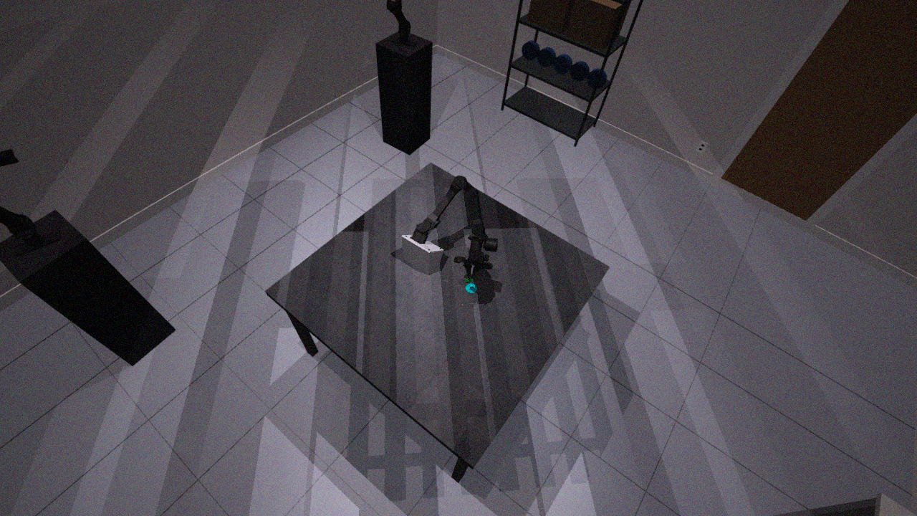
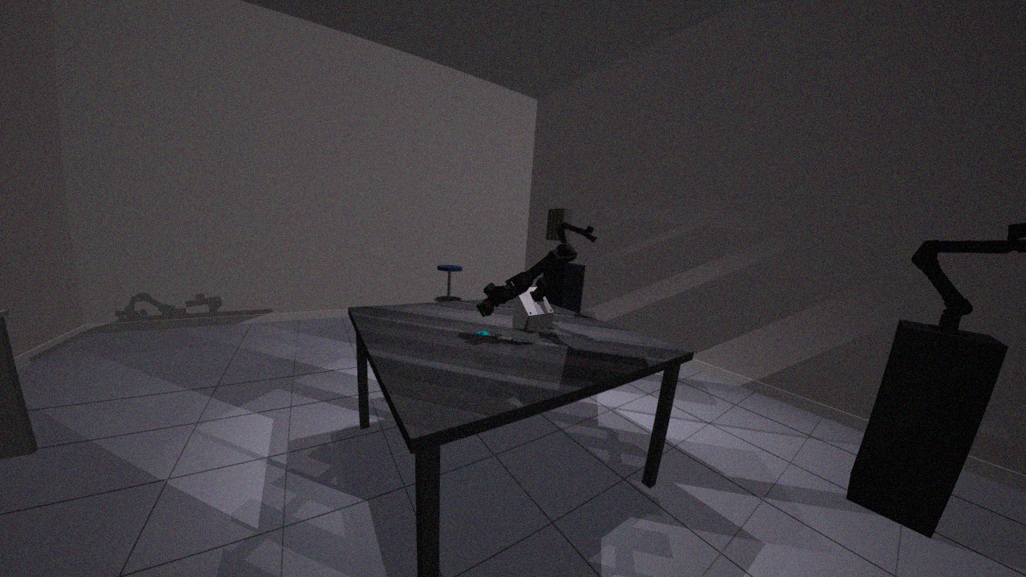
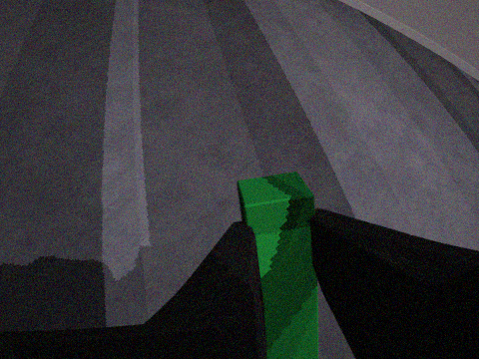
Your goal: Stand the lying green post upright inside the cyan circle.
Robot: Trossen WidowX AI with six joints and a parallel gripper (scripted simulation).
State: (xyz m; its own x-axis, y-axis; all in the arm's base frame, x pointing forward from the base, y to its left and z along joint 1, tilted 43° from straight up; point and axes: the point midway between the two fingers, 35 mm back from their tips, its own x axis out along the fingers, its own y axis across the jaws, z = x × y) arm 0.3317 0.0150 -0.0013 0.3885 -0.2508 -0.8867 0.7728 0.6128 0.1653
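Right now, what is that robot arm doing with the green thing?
The gripper is shut on the green post, pinching it between its two dark fingers. In the top view it is right by the cyan circle on the table. The post has not been let go yet.

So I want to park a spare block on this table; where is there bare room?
The near half of the table, from the cyan circle to the near corner, looks bare. It is crowded around the arm's base and the gripper holding the post.
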